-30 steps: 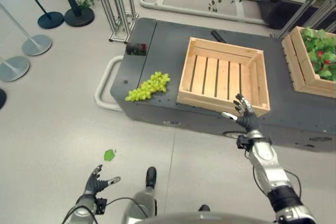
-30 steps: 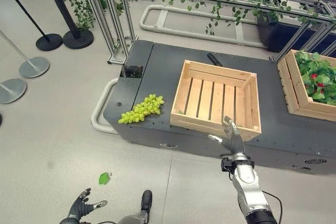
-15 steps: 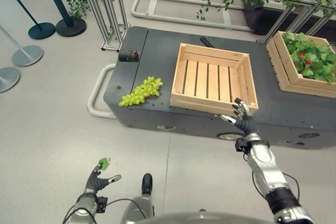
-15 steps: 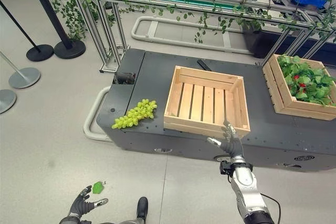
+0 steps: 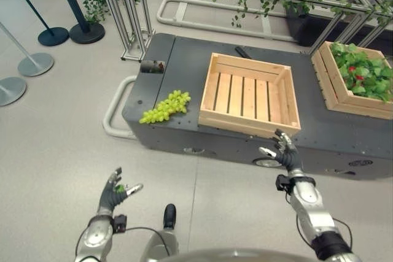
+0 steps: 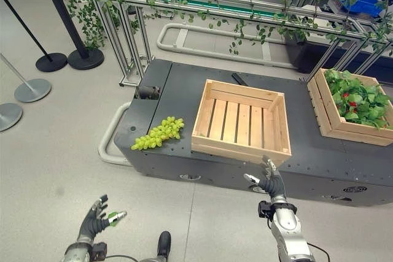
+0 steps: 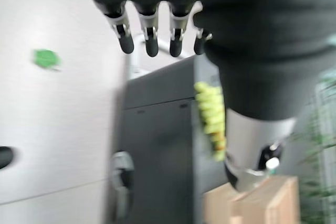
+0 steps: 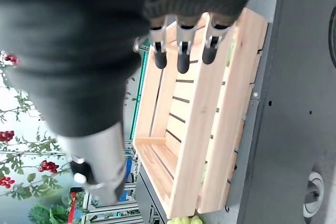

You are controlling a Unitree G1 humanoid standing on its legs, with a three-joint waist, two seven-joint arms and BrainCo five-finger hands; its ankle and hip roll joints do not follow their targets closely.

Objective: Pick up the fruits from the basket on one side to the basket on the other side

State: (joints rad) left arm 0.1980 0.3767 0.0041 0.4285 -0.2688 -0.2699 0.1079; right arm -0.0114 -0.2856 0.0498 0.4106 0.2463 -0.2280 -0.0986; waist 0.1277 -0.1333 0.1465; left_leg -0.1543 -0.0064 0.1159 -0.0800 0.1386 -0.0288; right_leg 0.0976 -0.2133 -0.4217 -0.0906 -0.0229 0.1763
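Where it lies, grape bunch [image 5: 164, 105] looks pale green.

Leafy crate [image 5: 359, 81] cropped at edge

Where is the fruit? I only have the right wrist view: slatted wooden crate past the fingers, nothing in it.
Observer: A bunch of green grapes lies on the dark platform, to the robot's left of that wooden crate, not in any crate.
Operator: Left hand on it?
Observer: No. The left hand is high over the floor, fingers spread, holding nothing, well short of the platform.
Operator: Second basket?
Observer: A second wooden crate stands at the platform's right end, filled with green leaves and red bits.
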